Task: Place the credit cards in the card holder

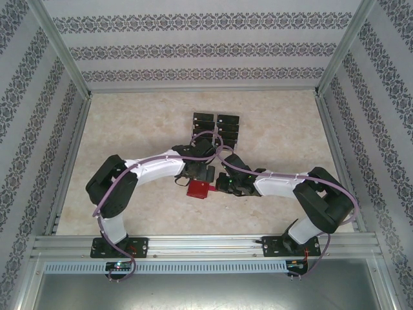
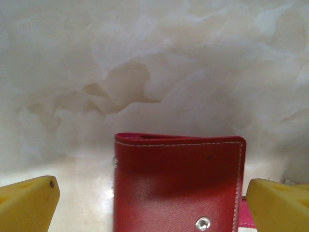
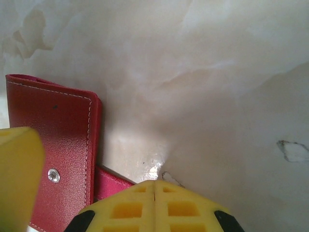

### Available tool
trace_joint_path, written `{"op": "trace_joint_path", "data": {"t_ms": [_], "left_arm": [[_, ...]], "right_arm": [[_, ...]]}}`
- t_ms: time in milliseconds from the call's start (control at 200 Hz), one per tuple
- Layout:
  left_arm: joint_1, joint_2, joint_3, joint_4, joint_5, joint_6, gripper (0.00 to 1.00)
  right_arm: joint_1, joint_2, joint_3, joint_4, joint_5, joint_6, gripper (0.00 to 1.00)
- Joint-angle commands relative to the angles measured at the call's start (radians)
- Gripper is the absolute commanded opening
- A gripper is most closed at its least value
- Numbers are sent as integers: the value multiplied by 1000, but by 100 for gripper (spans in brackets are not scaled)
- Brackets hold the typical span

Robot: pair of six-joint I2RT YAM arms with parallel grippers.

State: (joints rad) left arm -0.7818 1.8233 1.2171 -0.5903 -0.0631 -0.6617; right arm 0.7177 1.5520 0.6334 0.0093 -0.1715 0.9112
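The red card holder (image 1: 198,189) lies folded on the marble table, mid-front. In the left wrist view the card holder (image 2: 176,183) sits between my left gripper's (image 2: 154,203) yellow fingers (image 2: 29,205), which stand wide open on either side of it without pressing it. My right gripper (image 3: 154,182) is shut, fingertips together, just right of the card holder (image 3: 53,145). The pink snap tab (image 3: 113,182) runs under its left finger; I cannot tell whether the tab is pinched. Several black credit cards (image 1: 216,126) lie in two columns behind both grippers.
Patterned walls and metal rails enclose the table (image 1: 142,123) on three sides. Both arms bend inward and meet over the middle. One yellow finger (image 3: 19,179) of the left gripper shows at the left of the right wrist view.
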Motion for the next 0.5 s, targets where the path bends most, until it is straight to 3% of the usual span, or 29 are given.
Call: {"op": "trace_joint_path", "data": {"t_ms": [0,495], "left_arm": [[-11,25,37,0,-16,-19,100],[-24,102,51,38,5,-14,100]], "right_arm": [[-12,-18,-20,17,-5,6,0],[-18,-23,-27,31,-11,6,0]]}}
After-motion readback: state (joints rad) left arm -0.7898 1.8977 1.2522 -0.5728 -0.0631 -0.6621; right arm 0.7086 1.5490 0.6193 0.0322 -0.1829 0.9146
